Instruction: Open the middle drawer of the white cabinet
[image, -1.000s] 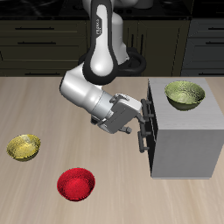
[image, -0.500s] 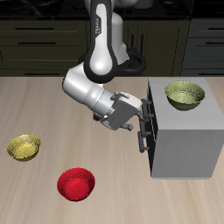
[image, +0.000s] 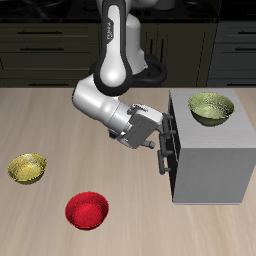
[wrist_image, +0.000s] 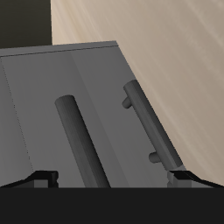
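Wooden tabletop (image: 60, 115): white cabinet (image: 215, 165); middle drawer (wrist_image: 96, 114) judged rigid, sliding, best taken by its bar handle (wrist_image: 79, 140). Gripper (image: 163, 152) spread wide, nothing held.

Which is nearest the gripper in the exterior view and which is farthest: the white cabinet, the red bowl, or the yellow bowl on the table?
1. The white cabinet: the gripper is right at its handle face.
2. The red bowl: on the table near the front edge.
3. The yellow bowl: on the table beyond the red one, farthest.
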